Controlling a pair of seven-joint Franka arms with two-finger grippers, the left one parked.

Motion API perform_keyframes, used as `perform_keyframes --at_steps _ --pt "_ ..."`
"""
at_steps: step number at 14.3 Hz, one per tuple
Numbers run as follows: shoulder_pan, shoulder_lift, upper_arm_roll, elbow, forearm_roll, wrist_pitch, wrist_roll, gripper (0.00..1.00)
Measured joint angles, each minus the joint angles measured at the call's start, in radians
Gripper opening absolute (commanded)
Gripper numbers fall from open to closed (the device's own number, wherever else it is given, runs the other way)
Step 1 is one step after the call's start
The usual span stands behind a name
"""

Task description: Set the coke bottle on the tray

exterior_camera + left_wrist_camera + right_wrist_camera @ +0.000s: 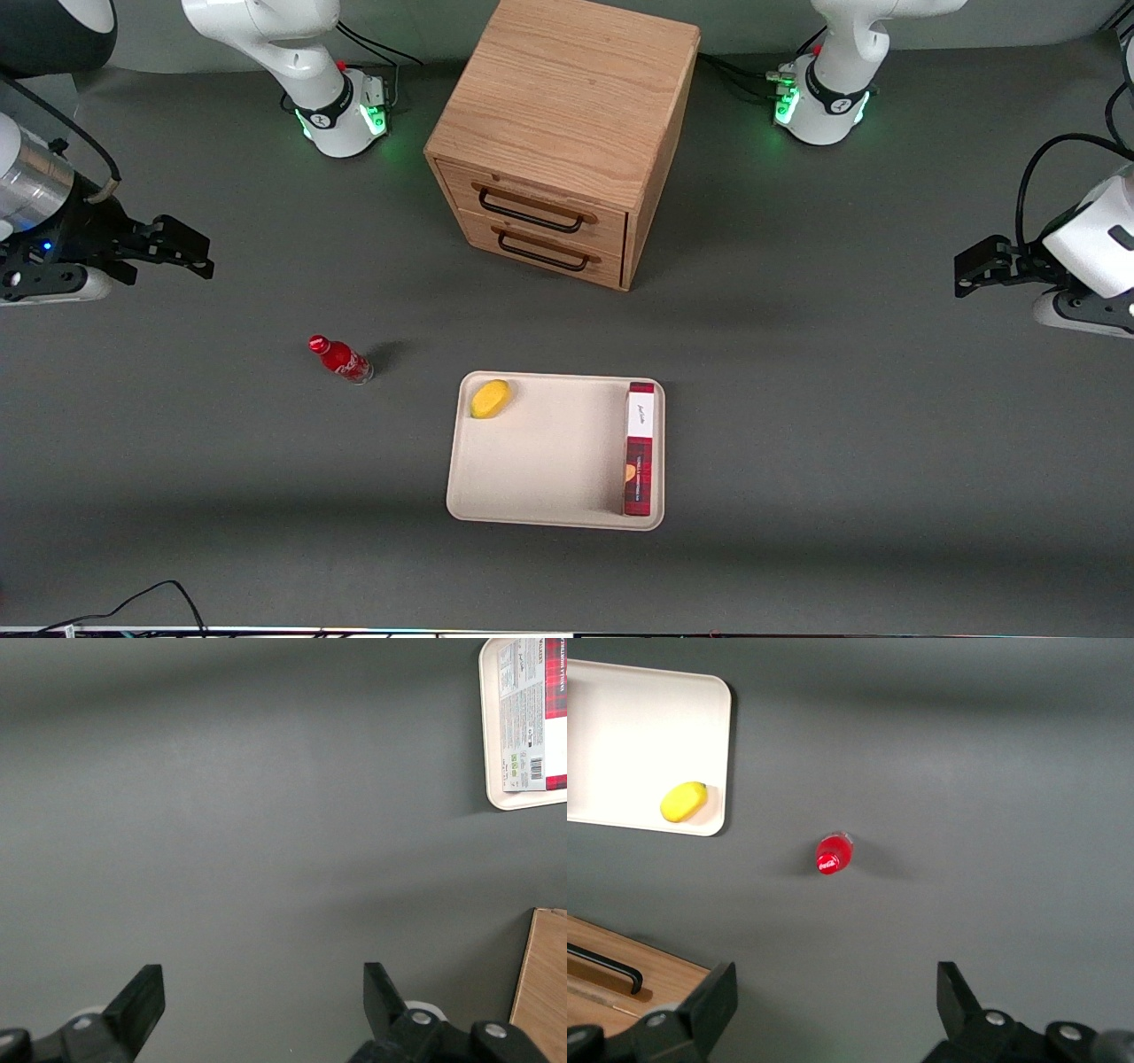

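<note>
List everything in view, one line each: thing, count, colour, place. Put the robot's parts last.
coke bottle: 1, red with red cap and clear base, standing on the table toward the working arm's end, beside the tray and apart from it.
tray: 1, beige, on the table, nearer the front camera than the cabinet.
yellow fruit: 1, yellow, in the tray's corner nearest the bottle.
box: 1, red and white, lying in the tray along the rim toward the parked arm's end.
cabinet: 1, light wood, two drawers with black handles, mid-table.
cable: 1, black, at the table edge nearest the front camera.
gripper: 2, black, open, above the table, clear of the bottle.
</note>
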Motion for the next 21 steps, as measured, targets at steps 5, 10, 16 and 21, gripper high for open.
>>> perform_keyframes --at_steps 5,10,16,21 --pt "0.001 -0.006 -0.012 -0.003 0.008 -0.027 0.003 1.00" --pt "-0.016 -0.005 -0.024 -0.002 0.010 -0.042 0.003 1.00" --pt "-0.021 -0.001 -0.027 -0.032 0.027 -0.042 0.005 1.00" --pt "-0.021 0.001 -0.014 -0.236 0.029 0.175 0.005 1.00"
